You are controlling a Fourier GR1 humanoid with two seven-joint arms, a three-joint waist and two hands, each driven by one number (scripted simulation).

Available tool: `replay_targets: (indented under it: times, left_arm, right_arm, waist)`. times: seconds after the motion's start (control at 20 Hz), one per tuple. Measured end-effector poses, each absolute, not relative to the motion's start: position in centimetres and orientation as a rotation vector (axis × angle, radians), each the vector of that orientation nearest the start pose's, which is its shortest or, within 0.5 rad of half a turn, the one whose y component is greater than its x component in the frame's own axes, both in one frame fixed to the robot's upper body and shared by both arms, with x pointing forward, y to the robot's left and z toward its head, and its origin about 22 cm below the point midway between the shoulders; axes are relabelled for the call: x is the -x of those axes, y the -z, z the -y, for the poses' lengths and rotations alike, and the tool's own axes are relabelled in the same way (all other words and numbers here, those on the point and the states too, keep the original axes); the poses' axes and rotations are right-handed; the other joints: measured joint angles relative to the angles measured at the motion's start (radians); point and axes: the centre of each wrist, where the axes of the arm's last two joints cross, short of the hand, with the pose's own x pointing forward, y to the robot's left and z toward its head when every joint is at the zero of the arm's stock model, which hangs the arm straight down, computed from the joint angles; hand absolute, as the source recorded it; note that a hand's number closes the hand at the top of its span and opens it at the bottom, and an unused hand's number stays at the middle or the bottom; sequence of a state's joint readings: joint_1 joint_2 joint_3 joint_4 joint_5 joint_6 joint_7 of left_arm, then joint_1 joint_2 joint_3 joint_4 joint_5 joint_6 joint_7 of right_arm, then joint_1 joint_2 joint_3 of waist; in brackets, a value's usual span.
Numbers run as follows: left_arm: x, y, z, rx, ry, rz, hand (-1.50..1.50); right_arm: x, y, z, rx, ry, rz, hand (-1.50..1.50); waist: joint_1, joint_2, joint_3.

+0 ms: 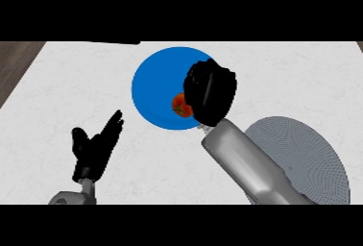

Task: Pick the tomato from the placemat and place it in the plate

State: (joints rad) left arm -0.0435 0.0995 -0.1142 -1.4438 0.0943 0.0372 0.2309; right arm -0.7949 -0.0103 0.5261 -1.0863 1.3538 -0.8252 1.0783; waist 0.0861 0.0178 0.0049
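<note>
Head view: right hand [211, 93] fingers curled round small red-orange tomato [181, 105] over blue plate [152, 86]; left hand [96, 146] open, resting; grey placemat [312, 153] at right.

Part of the tomato [181, 105] hidden behind the right hand [211, 91]
</note>
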Motion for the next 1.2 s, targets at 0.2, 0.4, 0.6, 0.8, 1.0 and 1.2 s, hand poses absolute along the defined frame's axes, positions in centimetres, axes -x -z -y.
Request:
replay_targets:
  times: [0.2,0.4,0.6,0.8,1.0,1.2]
  left_arm:
    - [-24.8,1.9,-22.4,0.035,0.074,1.247,0.0]
    - [-24.9,1.8,-22.3,0.039,0.081,1.256,0.0]
    - [-25.1,1.4,-22.1,0.049,0.089,1.257,0.0]
    - [-25.4,1.2,-21.8,0.053,0.098,1.256,0.0]
    - [-25.4,1.4,-22.0,0.057,0.103,1.265,0.0]
    - [-25.3,1.6,-22.0,0.054,0.095,1.269,0.0]
  right_arm:
    - [-36.3,-7.8,3.8,1.279,-0.139,1.726,1.5]
    - [-37.8,-6.5,4.9,1.255,-0.115,1.55,-1.5]
    - [-38.8,-5.3,5.6,1.192,-0.13,1.384,-1.5]
    - [-39.2,-4.7,5.9,1.11,-0.135,1.37,-1.5]
    - [-39.5,-5.4,5.9,1.031,-0.085,1.464,-1.5]
    - [-39.4,-5.6,6.2,0.974,-0.001,1.568,-1.5]
  waist:
    - [-0.003,0.0,0.0]
    - [0.003,0.004,0.0]
    - [0.014,0.012,0.0]
    - [0.02,0.017,0.001]
    - [0.023,0.02,0.002]
    - [0.017,0.017,0.003]
